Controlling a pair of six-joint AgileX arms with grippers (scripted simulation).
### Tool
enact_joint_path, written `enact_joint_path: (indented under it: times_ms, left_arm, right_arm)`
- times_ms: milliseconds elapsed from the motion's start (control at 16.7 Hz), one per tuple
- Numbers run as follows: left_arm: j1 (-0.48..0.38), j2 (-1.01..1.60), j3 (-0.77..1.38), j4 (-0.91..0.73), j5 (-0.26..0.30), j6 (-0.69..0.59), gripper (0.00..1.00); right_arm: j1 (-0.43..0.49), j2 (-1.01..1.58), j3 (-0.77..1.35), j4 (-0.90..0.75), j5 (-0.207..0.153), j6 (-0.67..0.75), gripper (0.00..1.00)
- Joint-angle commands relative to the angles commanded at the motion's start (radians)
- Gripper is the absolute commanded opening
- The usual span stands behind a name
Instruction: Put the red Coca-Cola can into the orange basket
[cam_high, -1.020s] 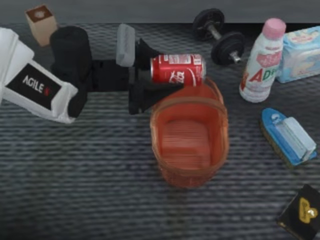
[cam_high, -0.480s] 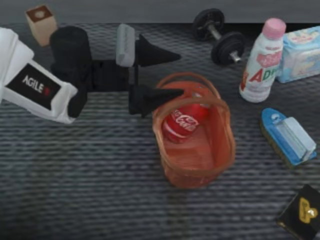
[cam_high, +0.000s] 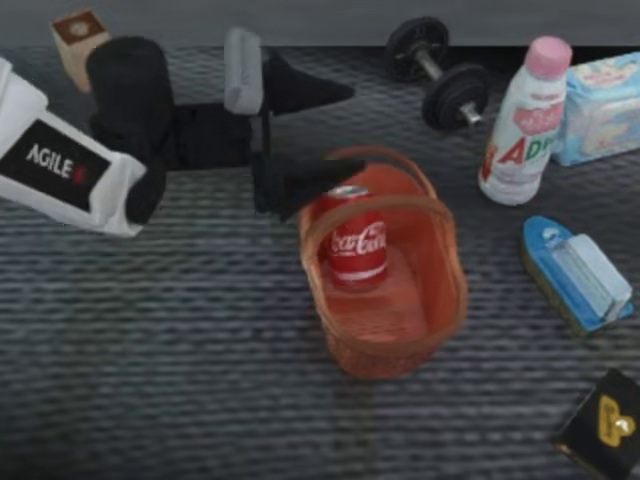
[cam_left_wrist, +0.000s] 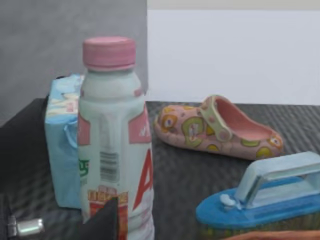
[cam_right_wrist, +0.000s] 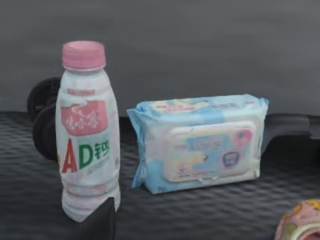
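Red Coca-Cola can now upright inside orange basket; a second ago clamped, then tumbling.
Left gripper hangs at basket's far-left rim, jaws apart, empty: placement looks done. Left wrist view shows a patterned slipper. Right arm out of top view; jaws cannot tell.

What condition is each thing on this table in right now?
red Coca-Cola can: standing upright inside the basket, free of the claw.
orange basket: upright, holding the can.
left claw: open, empty, beside the basket's far rim.
white pink-capped bottle: upright, capped.
wipes pack: closed.
dumbbell: lying flat.
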Motion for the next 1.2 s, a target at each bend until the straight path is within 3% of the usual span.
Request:
enact_joint_path:
  times_ms: [180, 360, 780, 1200]
  left_arm:
    - [0.035, -0.155, -0.041, -0.061, -0.088, -0.038, 1.00]
    - [0.086, -0.402, -0.122, -0.160, -0.224, -0.083, 1.00]
    - [0.212, -1.183, -0.476, -0.508, -0.646, -0.150, 1.00]
    - [0.290, -1.856, -0.904, -0.854, -1.027, -0.103, 1.00]
  right_arm:
    - [0.056, 0.152, 0.151, -0.124, -0.002, -0.082, 1.00]
    - [0.132, 0.397, 0.393, -0.303, -0.002, -0.201, 1.00]
    - [0.345, 1.180, 1.166, -0.821, 0.000, -0.538, 1.00]
    - [0.540, 1.915, 1.891, -1.288, 0.001, -0.846, 1.00]
